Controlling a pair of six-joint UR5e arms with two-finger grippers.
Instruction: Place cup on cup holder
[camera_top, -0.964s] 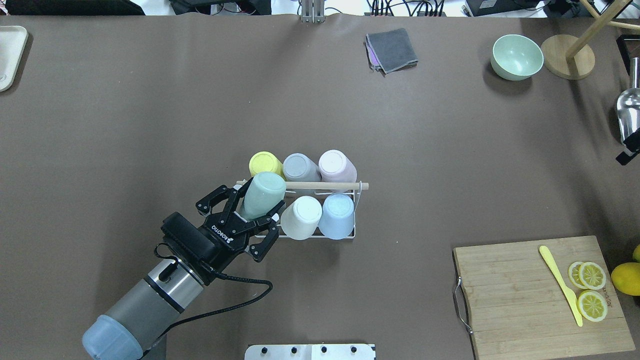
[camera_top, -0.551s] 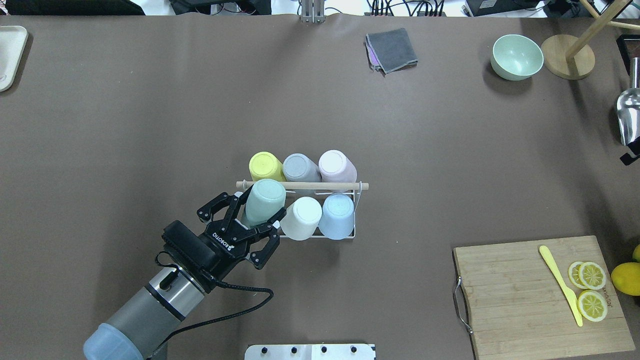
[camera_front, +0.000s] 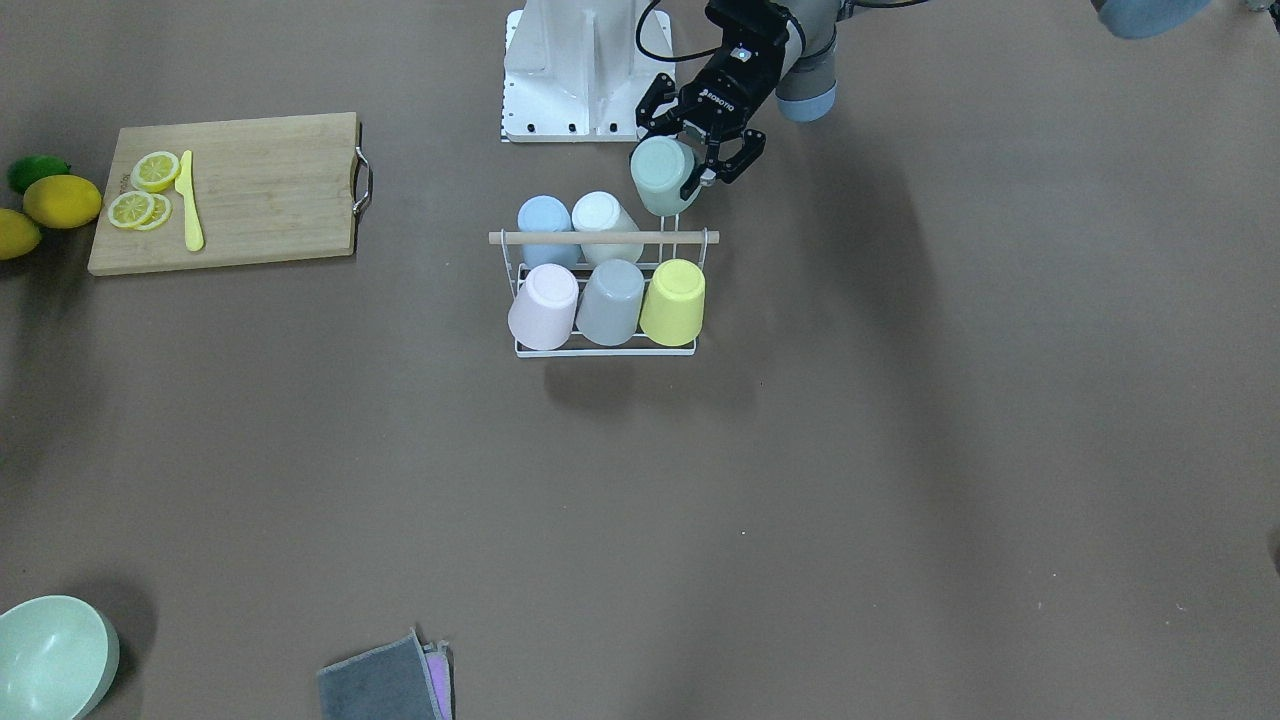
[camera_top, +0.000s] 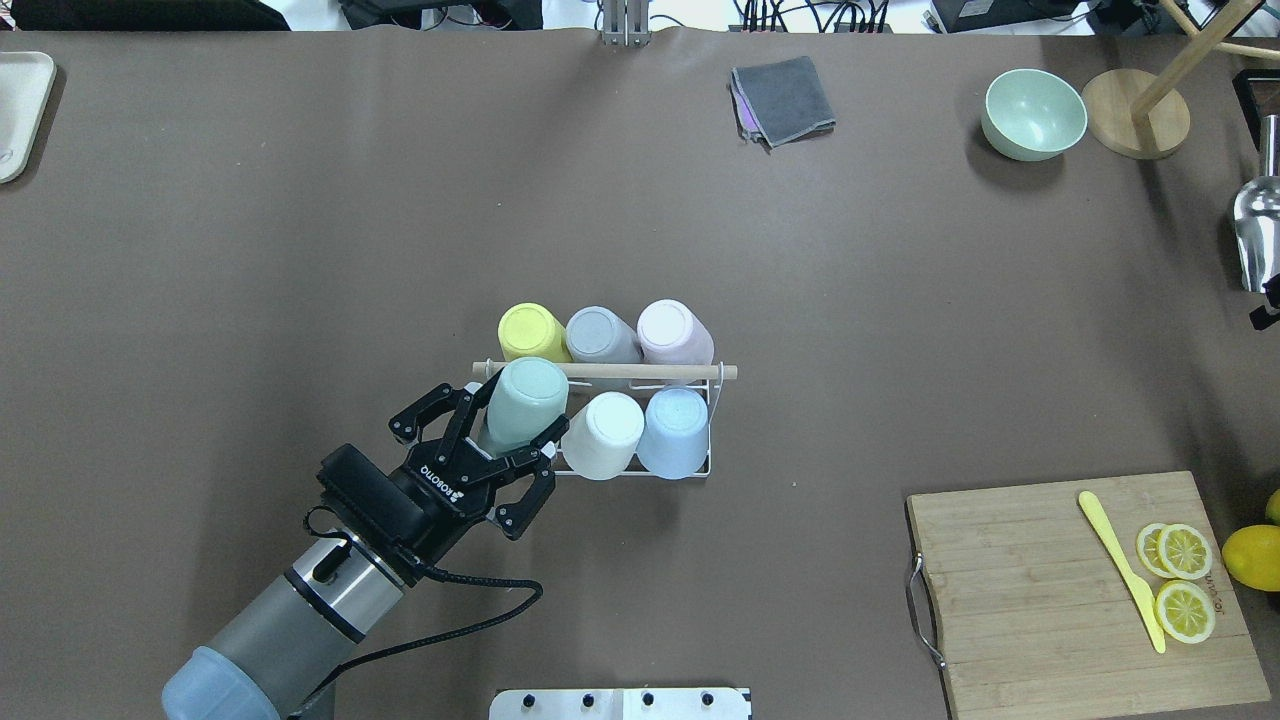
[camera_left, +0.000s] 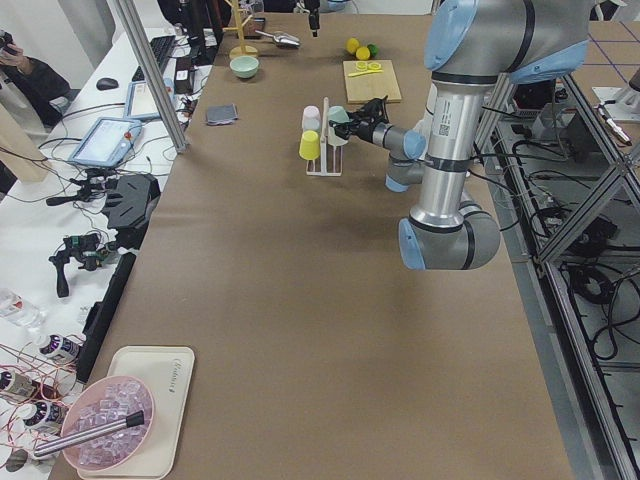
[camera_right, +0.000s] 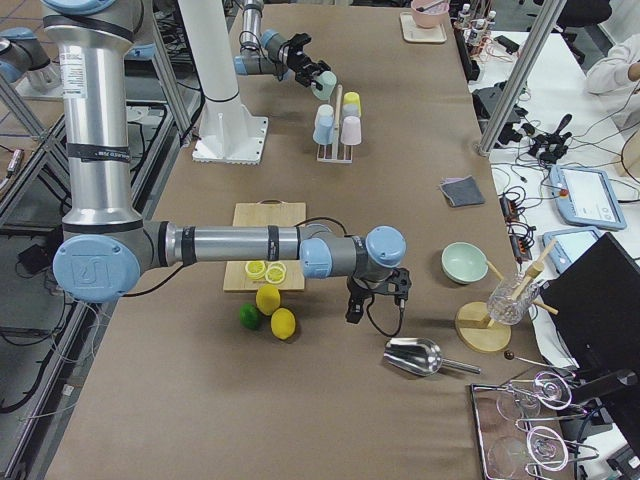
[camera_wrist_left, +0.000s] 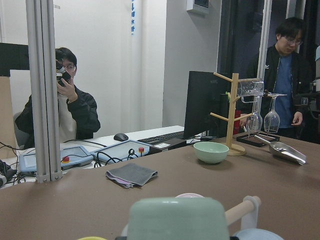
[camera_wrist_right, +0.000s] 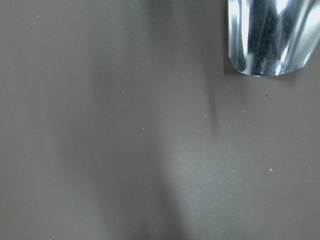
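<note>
Cup (camera_top: 525, 398) – smooth, matt mint-green plastic, a tapered cylinder with a flat round base – inverted and tilted at the robot's-left end of the near row of the cup holder (camera_top: 708, 432). In the overhead view its base overlaps the end of the wooden rod (camera_top: 650, 371); contact between them cannot be judged. The cup is not yet fully seated on a prong.

The left gripper (camera_top: 515, 425), black with jointed linkages, reaches in from the robot's side. Its fingers (camera_top: 553, 435) are spread and flank the lower, wider part of the cup. The pads grip the wall.

The holder is a thin white wire frame with a rectangular base, topped by the pale round rod. Five further cups of the same shape rest bottom-up and leaning on it:
- near row: white cup (camera_top: 605, 430) just beside the mint one, then blue cup (camera_top: 675, 425);
- far row: yellow cup (camera_top: 530, 330), grey cup (camera_top: 597, 335), pink cup (camera_top: 668, 330).

The right gripper (camera_right: 377, 296) hangs over the brown table (camera_top: 300, 250) far off on the robot's right, near a shiny metal scoop (camera_top: 1257, 230). Its fingers are open.

Also shown: a slatted bamboo board (camera_top: 1040, 600) with lemon slices (camera_top: 1185, 580), and a pale green bowl (camera_top: 1035, 112).
</note>
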